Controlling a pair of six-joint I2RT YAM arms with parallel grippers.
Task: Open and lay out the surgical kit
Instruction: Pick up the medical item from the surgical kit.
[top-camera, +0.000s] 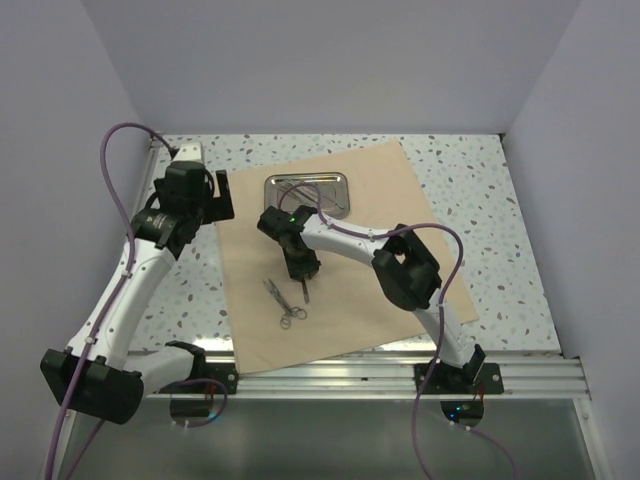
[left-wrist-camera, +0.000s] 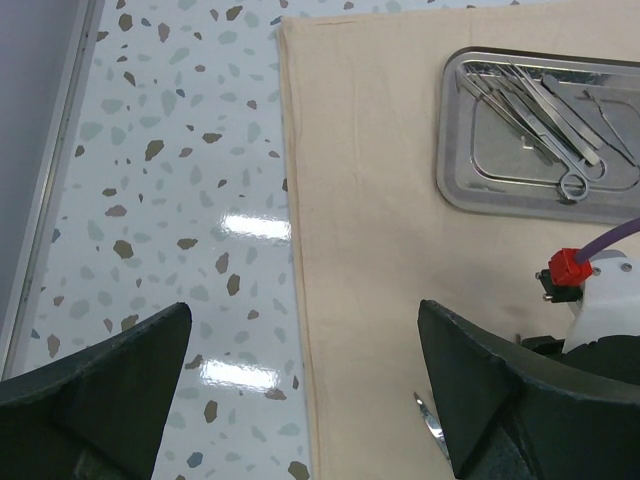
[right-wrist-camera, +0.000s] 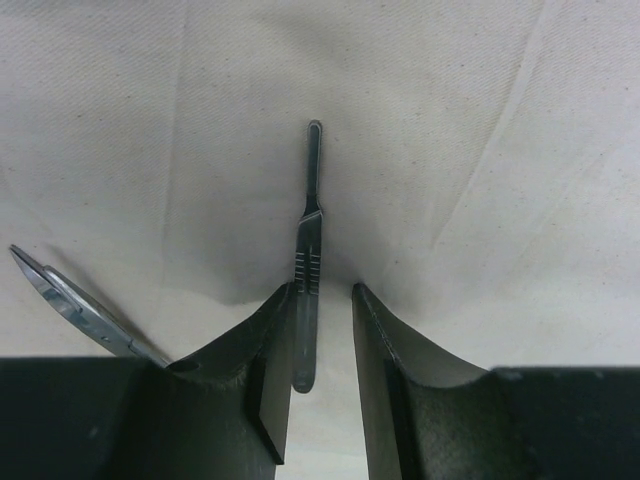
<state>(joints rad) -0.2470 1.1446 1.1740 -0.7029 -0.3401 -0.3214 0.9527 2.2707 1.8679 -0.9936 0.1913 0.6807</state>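
The tan cloth wrap (top-camera: 340, 300) lies spread flat on the table. The steel tray (top-camera: 270, 195) sits on its far part and holds several slim instruments (left-wrist-camera: 545, 105). Scissors (top-camera: 285, 303) lie on the cloth's near part. A slim metal handle (right-wrist-camera: 308, 260) lies on the cloth right of the scissors. My right gripper (right-wrist-camera: 320, 290) is low over that handle, jaws a little apart. The handle rests against the left finger with a gap to the right finger. My left gripper (left-wrist-camera: 305, 350) is wide open and empty above the cloth's left edge.
The speckled table top (top-camera: 470, 190) shows bare around the cloth. White walls close in the back and sides. A metal rail (top-camera: 400, 375) runs along the near edge. My right arm's wrist (left-wrist-camera: 600, 300) is close to the left gripper's right finger.
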